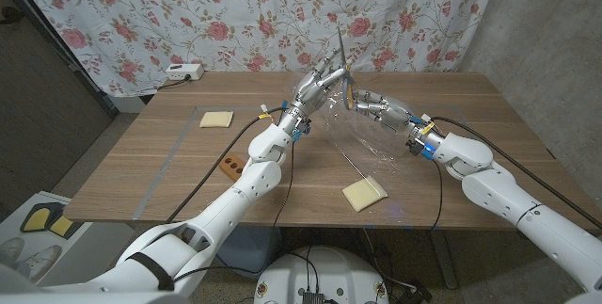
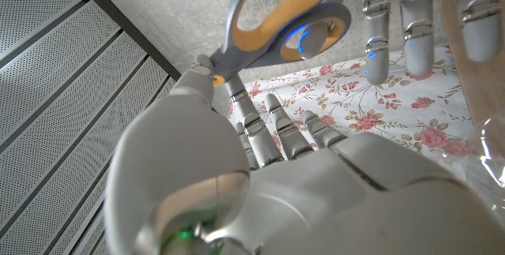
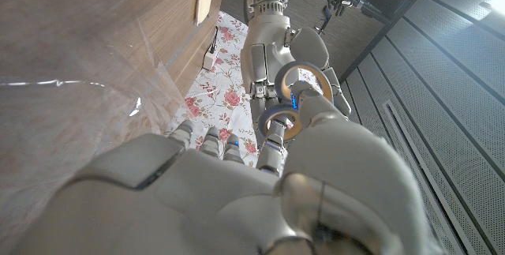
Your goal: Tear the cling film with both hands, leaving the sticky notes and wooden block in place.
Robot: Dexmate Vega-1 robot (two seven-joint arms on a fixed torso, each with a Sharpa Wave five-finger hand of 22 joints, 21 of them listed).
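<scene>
Both robot hands meet above mid-surface. The left robot hand (image 1: 315,86) holds scissors (image 1: 342,59) upright; the right robot hand (image 1: 369,103) is open, and the film (image 1: 362,139) hangs between and below them.

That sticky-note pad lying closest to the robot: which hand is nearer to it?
Right. The right hand is raised above and just beyond the pad; the left hand is raised farther back, toward the robot's left.
</scene>
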